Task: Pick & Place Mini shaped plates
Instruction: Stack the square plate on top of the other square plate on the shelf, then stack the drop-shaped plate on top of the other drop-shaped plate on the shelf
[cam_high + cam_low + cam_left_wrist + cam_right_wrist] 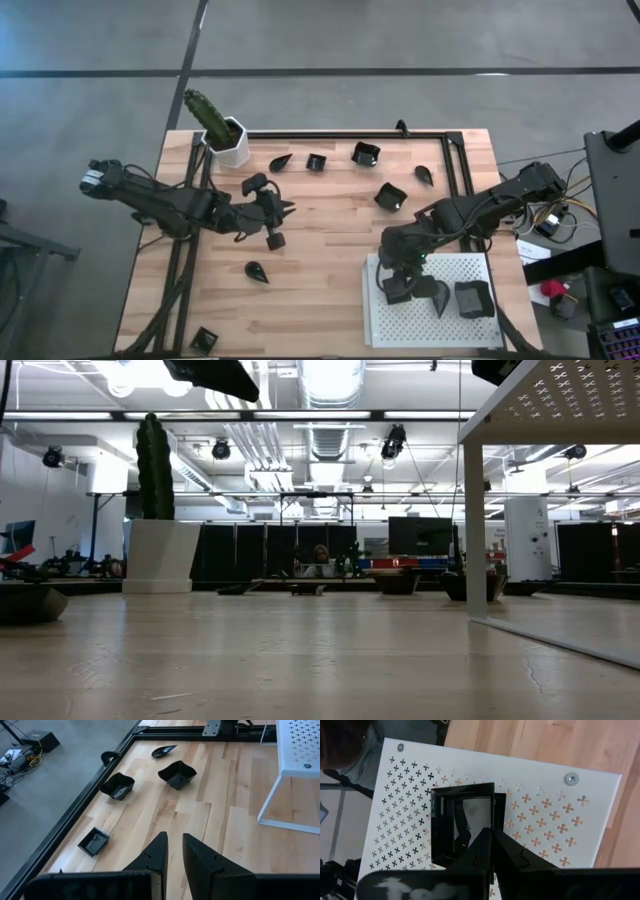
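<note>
1. The left gripper [283, 212] hovers over the middle of the wooden table [330, 260], its fingers a narrow gap apart in the left wrist view and holding nothing.
2. Loose mini shaped plates lie around it. A teardrop plate [257, 271] lies a little nearer the front edge, and a square one [204, 339] is well apart at the front-left corner.
3. Ahead of that gripper, along the far edge, are a teardrop [280, 161], a small square [316, 161], a larger square [365, 153], another square [390, 197] and a leaf shape [424, 175]. None of these has been moved to the tray yet.
4. The right gripper [398, 282] is over the white perforated tray [400, 325]. Its fingers are closed tight on the rim of a square plate [462, 822] that appears to rest on the tray.
5. Beside that gripper, two more plates seem to lie on the tray, a pointed one [437, 294] and a square one [473, 299]. So roughly three are delivered and about eight are left, as I judge it.
6. The cactus pot [228, 140] stands at the far-left corner.
7. No brand, label or readable writing shows in any view.
</note>
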Robot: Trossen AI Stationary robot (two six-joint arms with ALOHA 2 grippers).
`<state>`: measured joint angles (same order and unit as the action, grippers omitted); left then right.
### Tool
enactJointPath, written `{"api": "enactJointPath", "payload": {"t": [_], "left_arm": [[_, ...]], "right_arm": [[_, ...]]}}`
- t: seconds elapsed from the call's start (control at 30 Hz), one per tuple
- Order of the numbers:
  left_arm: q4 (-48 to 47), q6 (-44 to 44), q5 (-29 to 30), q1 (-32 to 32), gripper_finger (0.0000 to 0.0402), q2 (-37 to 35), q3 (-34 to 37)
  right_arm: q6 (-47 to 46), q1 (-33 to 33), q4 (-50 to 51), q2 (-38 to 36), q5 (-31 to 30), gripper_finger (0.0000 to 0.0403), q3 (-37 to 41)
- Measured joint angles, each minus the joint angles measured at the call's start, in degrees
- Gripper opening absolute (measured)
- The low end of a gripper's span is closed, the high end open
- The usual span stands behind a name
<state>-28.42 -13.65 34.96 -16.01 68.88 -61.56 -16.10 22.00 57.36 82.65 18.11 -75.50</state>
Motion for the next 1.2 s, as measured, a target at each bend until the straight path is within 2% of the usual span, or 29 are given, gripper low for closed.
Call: {"api": "enactJointPath", "payload": {"t": [0.3, 0.6, 0.8, 0.97, 1.2], "left_arm": [[0.11, 0.00, 0.00, -0.01, 0.0053, 0.00, 0.00], [0.15, 0.81, 0.00, 0.00, 0.0053, -0.02, 0.00], [0.15, 1.54, 0.00, 0.00, 0.0053, -0.02, 0.00], [-0.15, 2.94, -0.68, 0.00, 0.0053, -0.02, 0.00], [-4.92, 1.63, -6.51, -0.28, 0.0053, -0.02, 0.00]], "right_arm": [[0.02, 0.00, 0.00, 0.00, -0.04, 0.0017, 0.00], [0.22, 0.00, 0.03, -0.04, -0.04, 0.0083, 0.00], [1.32, 0.00, 0.47, -0.43, -0.09, 0.0109, -1.14], [2.98, 0.00, 0.75, -0.55, -0.11, 0.0113, -4.86], [6.05, 0.00, 0.82, -0.52, -0.19, 0.0095, -10.17]]}}
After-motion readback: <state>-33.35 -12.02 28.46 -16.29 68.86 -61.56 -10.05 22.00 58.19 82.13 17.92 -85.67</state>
